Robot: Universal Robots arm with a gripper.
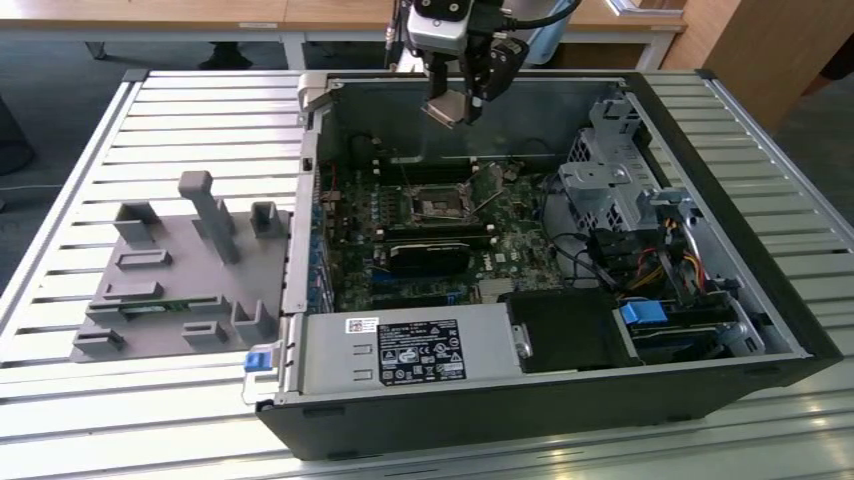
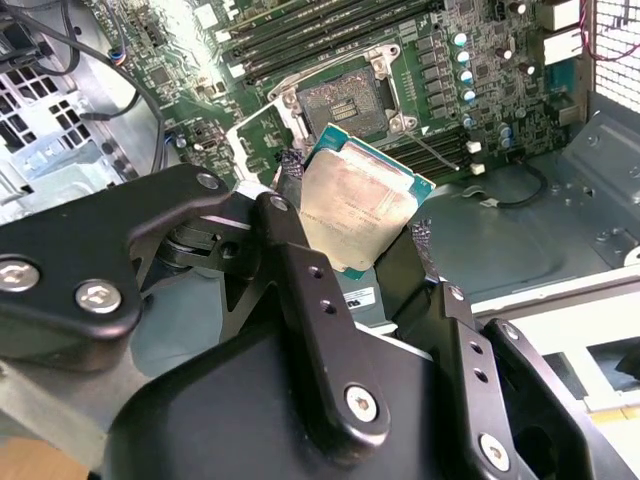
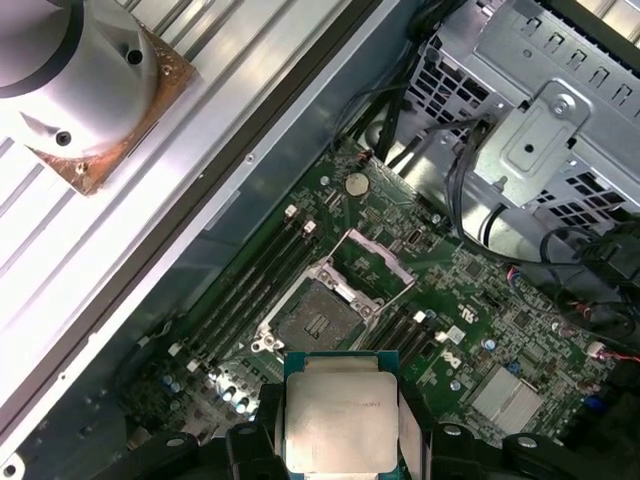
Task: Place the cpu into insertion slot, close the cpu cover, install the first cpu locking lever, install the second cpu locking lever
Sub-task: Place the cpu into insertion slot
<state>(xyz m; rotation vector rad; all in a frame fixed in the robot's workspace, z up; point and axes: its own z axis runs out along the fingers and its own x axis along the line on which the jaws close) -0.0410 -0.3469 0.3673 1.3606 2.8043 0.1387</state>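
The cpu (image 2: 362, 203) sits clamped between the black fingers (image 2: 302, 255) of the gripper (image 2: 355, 205), which press on two opposite edges, so its flat silvery top and a thin green rim face the camera in both wrist views. In the first wrist view the cpu (image 3: 340, 425) hangs in the gripper (image 3: 342, 432) with the green board well apart beyond it. On that board lies the insertion slot (image 3: 320, 322), a square black socket with a silver rim and a bare dark centre, and nothing rests in it. The cpu cover (image 3: 377, 263), a silver frame with a cut-out middle, stands swung open just beside the socket on its hinge side; in the second wrist view the cpu cover (image 2: 255, 132) lies next to the insertion slot (image 2: 345, 102) in the same way. Long black memory slots (image 3: 245, 295) run alongside the socket, and a perforated metal drive cage (image 3: 540, 130) stands further off. In the exterior view the gripper (image 1: 461, 100) holds the tilted cpu (image 1: 450, 108) above the open computer case (image 1: 534, 415), high over the insertion slot (image 1: 438, 203). A grey power supply box (image 1: 407, 350) fills the near corner of the case. The case lies on a slatted metal table (image 1: 80, 150), with a grey moulded fixture (image 1: 174, 290) on the exterior view's left.
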